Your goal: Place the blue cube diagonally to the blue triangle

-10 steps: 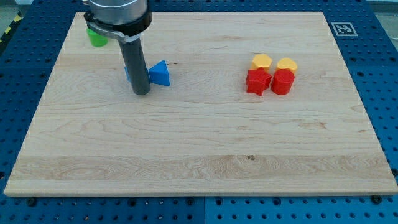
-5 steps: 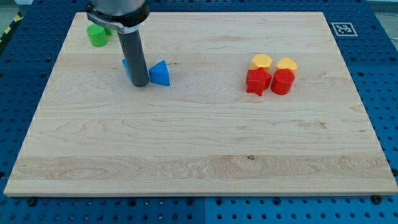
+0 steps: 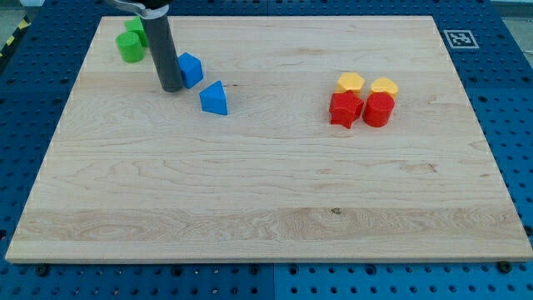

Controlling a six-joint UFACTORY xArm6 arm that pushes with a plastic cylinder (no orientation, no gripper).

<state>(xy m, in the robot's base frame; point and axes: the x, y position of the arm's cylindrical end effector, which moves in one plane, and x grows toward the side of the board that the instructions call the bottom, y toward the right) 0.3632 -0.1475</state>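
Camera view, looking down at an angle on a pale wooden board point(image 3: 266, 192) that rests on a blue perforated table point(image 3: 516, 100). I have no jaws to open or close, only a straight dark rod, and my tip point(image 3: 171, 87) rests on the board near the view's top left, holding nothing. Just to the tip's right, touching or nearly touching the rod, sits the small blue cube point(image 3: 191, 69). Below and to the right of that cube, close but with a sliver of wood between them, sits the small blue triangle block point(image 3: 215, 98), so the two blue pieces lie corner to corner on a slant. To the view's left of my rod, near the board's top left corner, are two green blocks point(image 3: 131, 43) close together, partly hidden behind the rod; their shapes are hard to tell. Well apart on the view's right is a tight cluster: two yellow blocks point(image 3: 351, 82) side by side, and directly below them a red star-like block point(image 3: 346, 109) beside a red rounded block point(image 3: 378, 109). A small black and white printed marker point(image 3: 459, 38) sits at the board's top right corner.
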